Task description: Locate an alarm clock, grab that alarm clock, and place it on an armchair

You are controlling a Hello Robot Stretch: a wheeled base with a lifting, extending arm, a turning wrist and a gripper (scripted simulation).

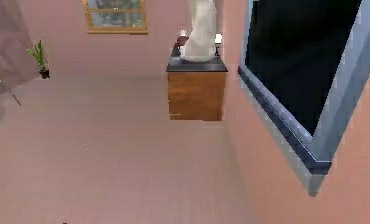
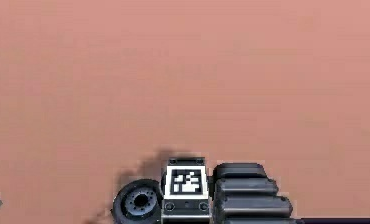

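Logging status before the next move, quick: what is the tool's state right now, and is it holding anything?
Tool: cannot be told whether it holds anything; its far end cannot be made out.

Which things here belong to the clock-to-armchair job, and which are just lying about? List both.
Job:
- tool, cannot tell whether it holds anything
- small dark thing on the cabinet, possibly the clock, too small to tell

Lying about:
- white statue
- potted plant
- framed window
- dark grey-framed panel
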